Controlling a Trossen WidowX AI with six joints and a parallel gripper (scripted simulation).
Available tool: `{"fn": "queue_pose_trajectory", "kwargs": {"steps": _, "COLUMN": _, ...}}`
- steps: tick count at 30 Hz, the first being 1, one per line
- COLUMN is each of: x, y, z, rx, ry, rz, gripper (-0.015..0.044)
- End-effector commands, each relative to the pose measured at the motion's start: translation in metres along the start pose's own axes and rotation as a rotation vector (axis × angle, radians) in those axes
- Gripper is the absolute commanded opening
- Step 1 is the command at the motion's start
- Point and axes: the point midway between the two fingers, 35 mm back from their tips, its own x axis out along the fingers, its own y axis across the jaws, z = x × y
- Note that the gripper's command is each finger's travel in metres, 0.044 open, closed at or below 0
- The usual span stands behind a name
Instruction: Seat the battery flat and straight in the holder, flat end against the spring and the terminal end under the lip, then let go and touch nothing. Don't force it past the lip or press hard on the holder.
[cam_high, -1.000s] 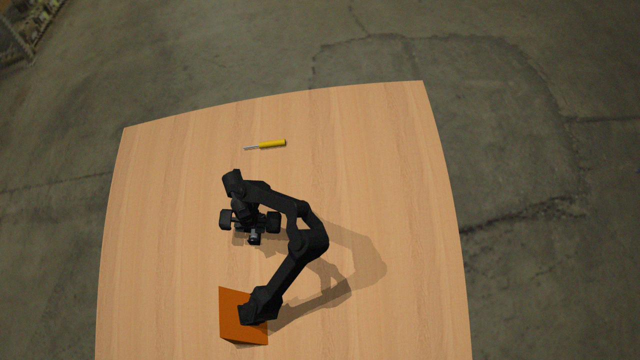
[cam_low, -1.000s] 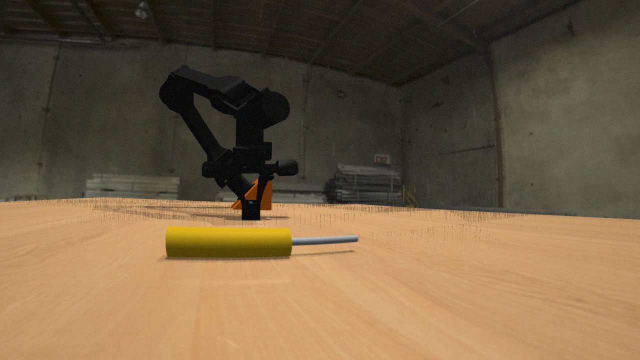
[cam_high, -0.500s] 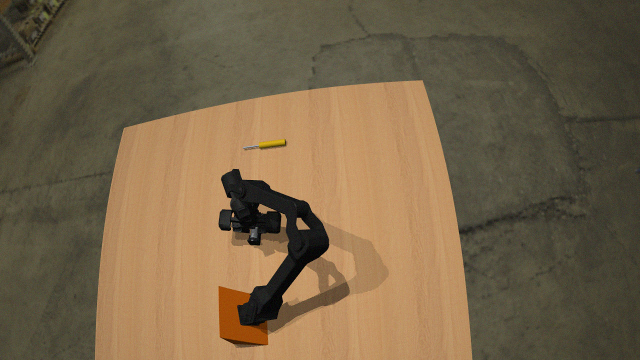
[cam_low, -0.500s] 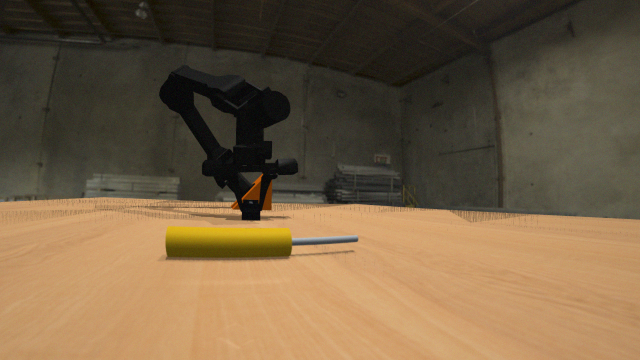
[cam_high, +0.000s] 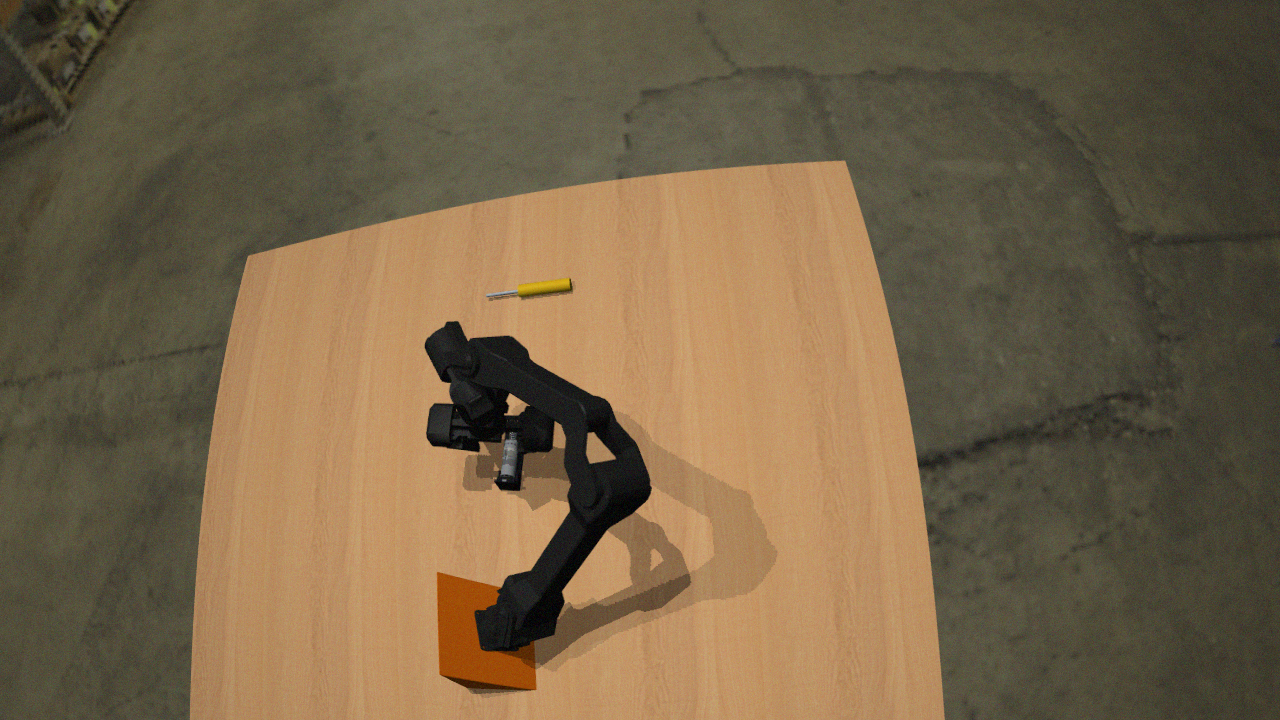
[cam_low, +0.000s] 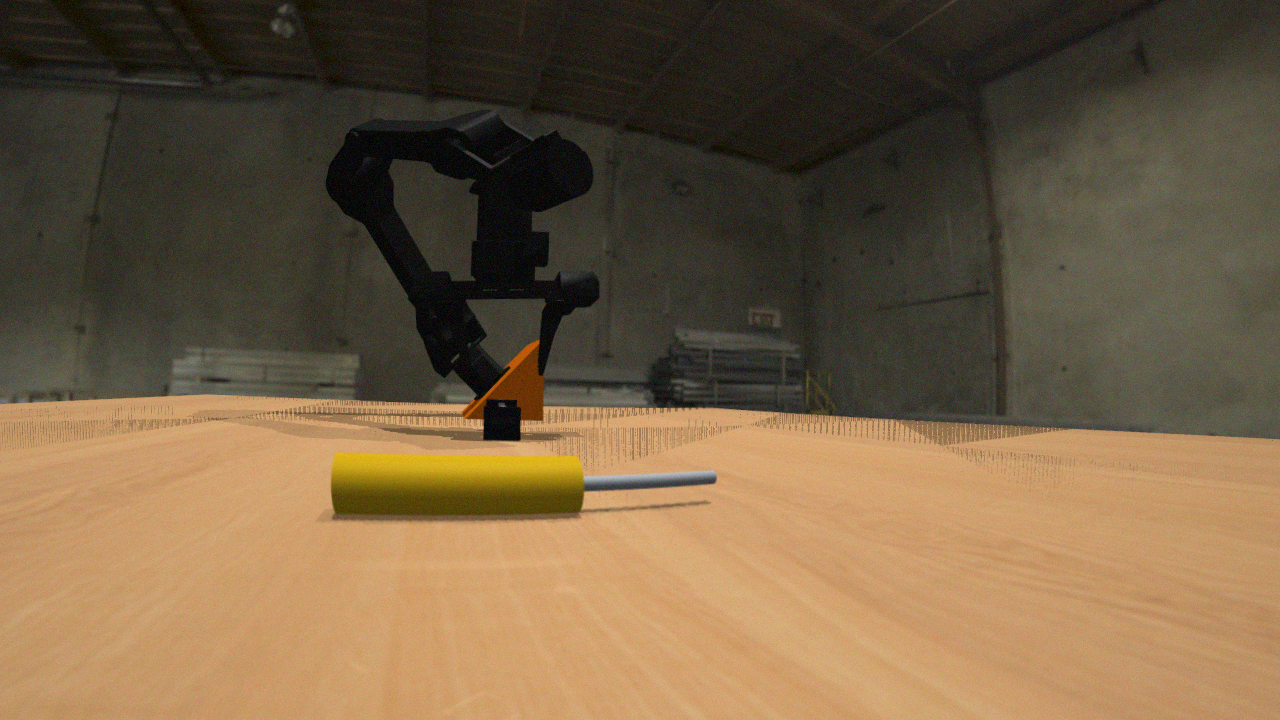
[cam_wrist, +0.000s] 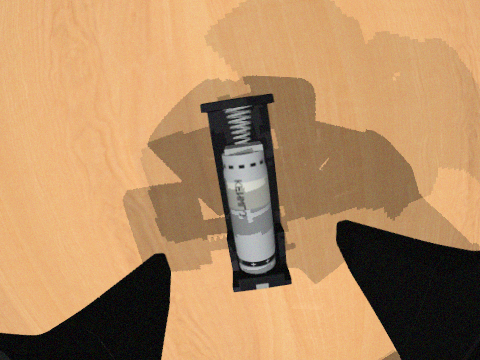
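The battery (cam_wrist: 247, 200) (cam_high: 509, 454), grey and white, lies lengthwise between the side walls of the black holder (cam_wrist: 215, 107) (cam_high: 507, 484) (cam_low: 502, 422). In the wrist view, its flat end meets the spring (cam_wrist: 239, 122), which is stretched out. Its terminal end, marked with plus signs, is at the near end wall. That end shows from above; I cannot tell whether it is under the lip or whether the battery lies fully flat. My gripper (cam_wrist: 253, 249) is open and empty, its fingers wide apart on either side of the holder and above it, touching neither thing.
A screwdriver with a yellow handle (cam_high: 545, 287) (cam_low: 456, 484) lies on the table (cam_high: 760, 358) beyond the arm in the top view. The orange wedge-shaped block (cam_high: 460, 617) (cam_low: 528, 389) is at the arm's base.
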Motion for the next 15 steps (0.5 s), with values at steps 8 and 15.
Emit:
{"fn": "queue_pose_trajectory", "kwargs": {"steps": 8, "x": -0.039, "y": 0.003, "z": 0.001, "rx": 0.01, "ry": 0.0, "rz": 0.007, "gripper": 0.044}}
{"fn": "queue_pose_trajectory", "kwargs": {"steps": 15, "x": -0.039, "y": 0.003, "z": 0.001, "rx": 0.01, "ry": 0.0, "rz": 0.007, "gripper": 0.044}}
